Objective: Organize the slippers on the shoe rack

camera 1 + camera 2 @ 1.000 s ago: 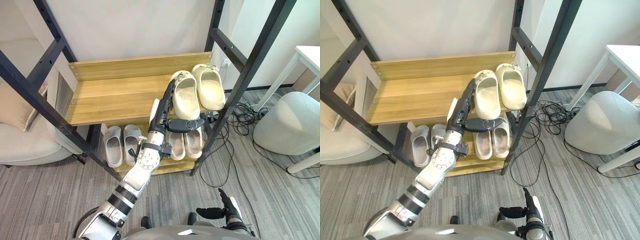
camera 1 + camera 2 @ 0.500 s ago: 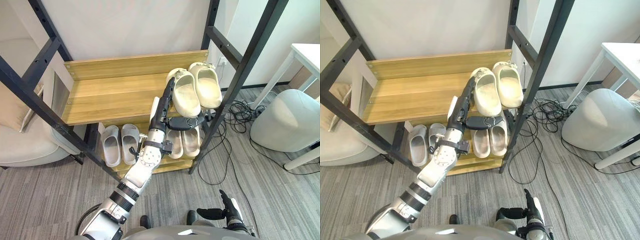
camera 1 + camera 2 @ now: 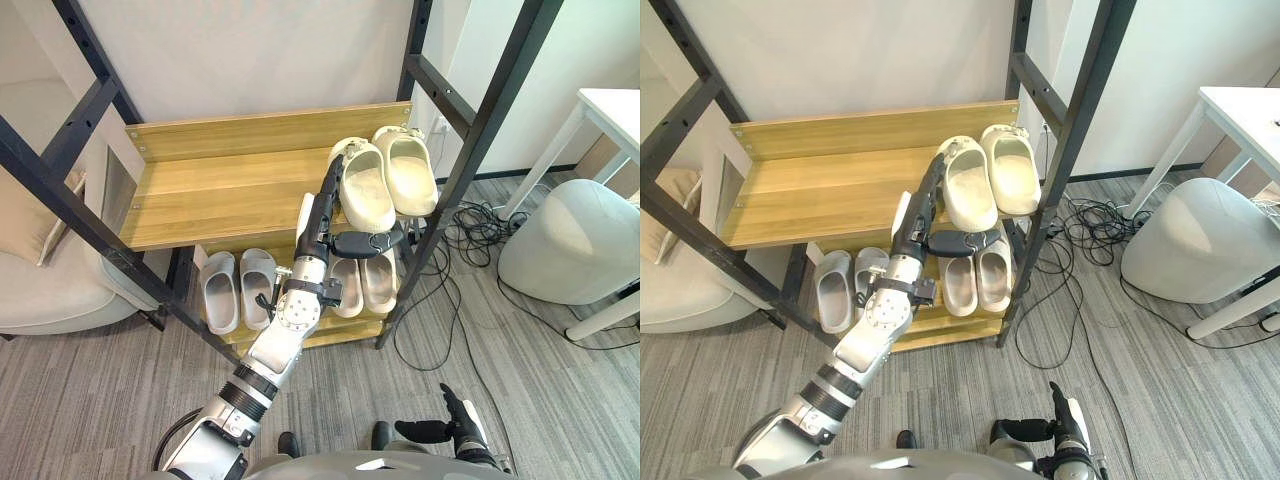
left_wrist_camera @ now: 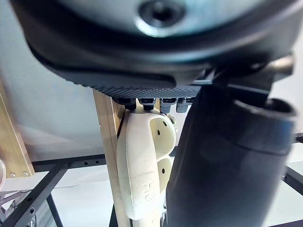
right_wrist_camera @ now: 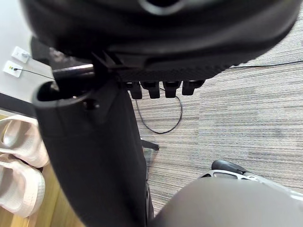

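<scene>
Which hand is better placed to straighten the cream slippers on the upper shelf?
Left. The left hand lies with straight fingers against the side of the cream slippers on the upper shelf. The right hand hangs low over the carpet, far from that shelf.

A grey striped carpet point(image 3: 100, 400) was seen covering the floor, and a plain white wall point(image 3: 250, 50) was seen behind. A tangle of dark cables point(image 3: 470, 225) was laid on the carpet, near a rounded grey pouf point(image 3: 575, 240). A white table point(image 3: 615, 105) was set just beside the pouf. A pale upholstered seat point(image 3: 50, 290) was placed at the far left, with a beige cushion point(image 3: 25, 215) on it.
</scene>
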Available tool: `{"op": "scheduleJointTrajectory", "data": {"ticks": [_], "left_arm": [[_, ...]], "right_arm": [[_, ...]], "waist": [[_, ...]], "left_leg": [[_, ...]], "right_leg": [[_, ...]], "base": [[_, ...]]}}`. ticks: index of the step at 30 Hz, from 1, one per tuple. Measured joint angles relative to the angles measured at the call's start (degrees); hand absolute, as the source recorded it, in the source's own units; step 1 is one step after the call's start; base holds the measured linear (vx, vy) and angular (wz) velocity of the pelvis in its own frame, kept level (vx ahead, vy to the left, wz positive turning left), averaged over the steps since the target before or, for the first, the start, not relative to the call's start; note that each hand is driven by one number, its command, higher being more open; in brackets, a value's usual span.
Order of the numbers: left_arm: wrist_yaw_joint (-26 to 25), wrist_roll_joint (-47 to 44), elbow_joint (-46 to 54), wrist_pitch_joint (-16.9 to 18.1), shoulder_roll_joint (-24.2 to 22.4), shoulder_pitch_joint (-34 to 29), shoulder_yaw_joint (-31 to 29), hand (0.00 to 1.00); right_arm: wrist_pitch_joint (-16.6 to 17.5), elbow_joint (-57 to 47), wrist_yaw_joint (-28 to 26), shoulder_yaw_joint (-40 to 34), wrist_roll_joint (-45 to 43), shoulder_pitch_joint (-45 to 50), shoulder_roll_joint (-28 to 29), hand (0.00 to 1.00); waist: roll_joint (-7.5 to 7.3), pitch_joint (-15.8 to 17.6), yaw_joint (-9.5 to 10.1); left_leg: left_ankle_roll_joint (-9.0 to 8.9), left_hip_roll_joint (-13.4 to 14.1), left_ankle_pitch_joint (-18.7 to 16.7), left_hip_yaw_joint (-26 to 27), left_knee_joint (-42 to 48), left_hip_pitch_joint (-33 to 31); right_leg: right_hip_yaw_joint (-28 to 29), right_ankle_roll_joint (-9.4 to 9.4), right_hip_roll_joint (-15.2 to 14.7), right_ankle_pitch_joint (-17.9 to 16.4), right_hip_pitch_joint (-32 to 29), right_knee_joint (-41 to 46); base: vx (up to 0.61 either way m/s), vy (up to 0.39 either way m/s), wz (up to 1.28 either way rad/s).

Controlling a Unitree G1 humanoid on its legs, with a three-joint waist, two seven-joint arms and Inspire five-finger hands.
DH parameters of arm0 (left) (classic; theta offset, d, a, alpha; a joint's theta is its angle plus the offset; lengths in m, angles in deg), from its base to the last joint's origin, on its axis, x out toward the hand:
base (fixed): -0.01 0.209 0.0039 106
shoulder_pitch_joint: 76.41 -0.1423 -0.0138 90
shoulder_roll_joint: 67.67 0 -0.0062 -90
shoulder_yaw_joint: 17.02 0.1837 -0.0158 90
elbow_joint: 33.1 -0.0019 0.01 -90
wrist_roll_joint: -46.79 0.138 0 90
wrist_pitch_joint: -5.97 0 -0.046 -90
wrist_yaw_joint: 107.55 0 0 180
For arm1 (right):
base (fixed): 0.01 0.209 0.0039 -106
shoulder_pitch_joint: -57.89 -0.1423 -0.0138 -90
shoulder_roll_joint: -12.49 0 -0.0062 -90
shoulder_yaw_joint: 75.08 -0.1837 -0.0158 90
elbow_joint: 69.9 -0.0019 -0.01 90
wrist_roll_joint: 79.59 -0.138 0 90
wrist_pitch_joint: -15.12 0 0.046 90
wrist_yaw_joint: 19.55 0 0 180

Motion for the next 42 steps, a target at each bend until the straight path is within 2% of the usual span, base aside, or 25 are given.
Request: {"op": "scheduleJointTrajectory", "data": {"ticks": [9,20,30,37,42], "left_arm": [[0.15,0.54,0.96,-1.8,-1.13,-0.38,-1.06,1.0],[0.23,0.47,2.76,-2.28,-1.48,-1.44,-1.43,1.0],[-1.27,0.27,4.71,-2.43,-0.59,-1.79,-6.61,1.0],[-0.51,-1.93,15.16,-2.99,-0.48,-1.74,-3.89,1.0],[0.13,-2.32,15.81,-2.95,-1.59,-0.1,-2.96,1.0]], "right_arm": [[-0.45,0.05,-0.4,0.03,0.0,-0.18,-0.03,1.0],[-0.69,0.15,-0.62,0.38,0.0,-0.44,-0.13,1.0],[-0.72,0.16,-1.1,1.77,0.0,-0.62,-0.83,1.0],[-0.72,0.16,-1.26,1.81,0.0,-0.76,-0.97,1.0],[-0.72,0.14,-1.4,2.47,-0.01,-0.74,-1.73,1.0]], "waist": [[0.08,-0.05,0.06],[0.08,-0.04,0.02],[0.09,-0.05,0.52],[0.27,-0.16,0.86],[1.15,-0.71,0.72]], "left_leg": [[-0.15,0.13,0.1,-0.4,0.01,0.05],[-0.31,0.12,0.31,-1.02,0.22,-0.01],[-0.15,0.03,0.4,-2.16,0.27,-0.01],[-0.07,0.0,0.2,-2.2,0.28,-0.02],[-0.01,-0.06,0.23,-2.53,0.27,0.05]], "right_leg": [[-0.34,0.01,0.13,0.0,0.26,0.0],[-0.92,0.02,0.12,-0.02,0.47,0.02],[-2.18,0.25,0.05,-0.28,1.16,0.06],[-2.16,0.35,-0.26,-0.47,1.34,0.21],[-2.49,0.36,-0.36,-0.46,1.56,0.11]], "base": [[0.0,-0.001,0.0],[0.0,0.0,0.01],[0.02,0.001,0.06],[0.01,0.003,0.0],[-0.02,0.009,0.03]]}}
